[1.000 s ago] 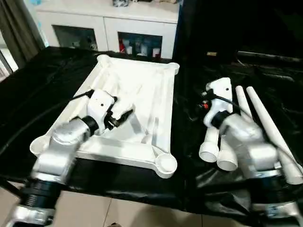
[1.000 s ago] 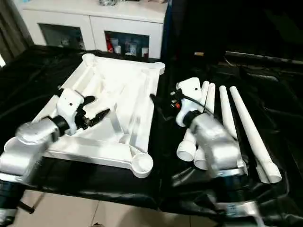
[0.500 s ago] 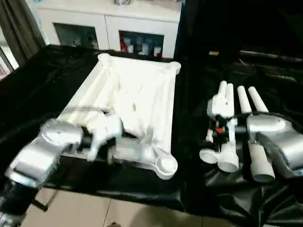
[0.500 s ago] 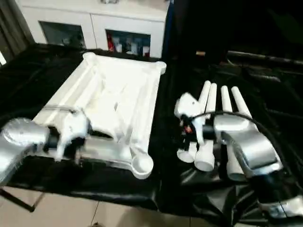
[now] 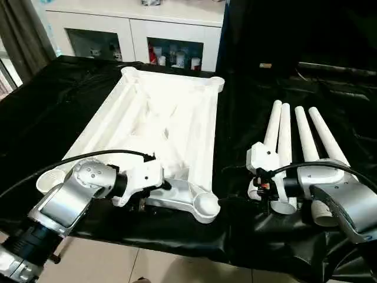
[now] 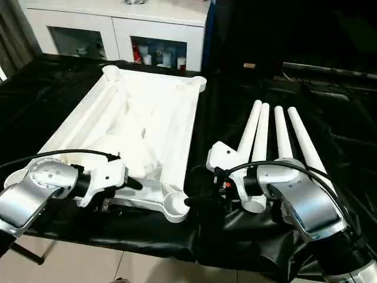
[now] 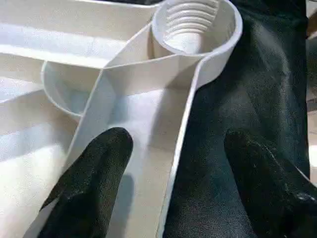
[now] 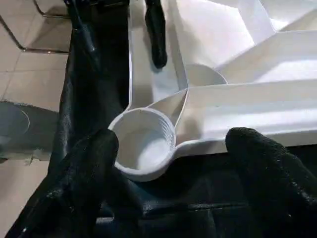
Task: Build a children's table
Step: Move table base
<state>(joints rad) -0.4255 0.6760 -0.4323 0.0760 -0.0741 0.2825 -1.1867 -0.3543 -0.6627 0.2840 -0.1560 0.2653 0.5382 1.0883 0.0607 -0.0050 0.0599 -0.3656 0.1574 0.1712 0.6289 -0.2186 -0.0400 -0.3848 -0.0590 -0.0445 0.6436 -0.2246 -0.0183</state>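
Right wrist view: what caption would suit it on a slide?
Open right end effector faces the upturned table top's near corner socket, with the left end effector straddling its edge beyond.

4 legs [image 5: 296, 147] right of tabletop [image 5: 159, 124]

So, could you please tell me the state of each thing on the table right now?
Table top: upside down on the black cover, ribs up, corner sockets empty.
Four legs: loose, lying side by side to the right of the top, none screwed in.
Left claw: open, fingers astride the top's near rim.
Right claw: open, pointing at the near right corner socket, holding nothing.
Cabinet: glass doors closed.
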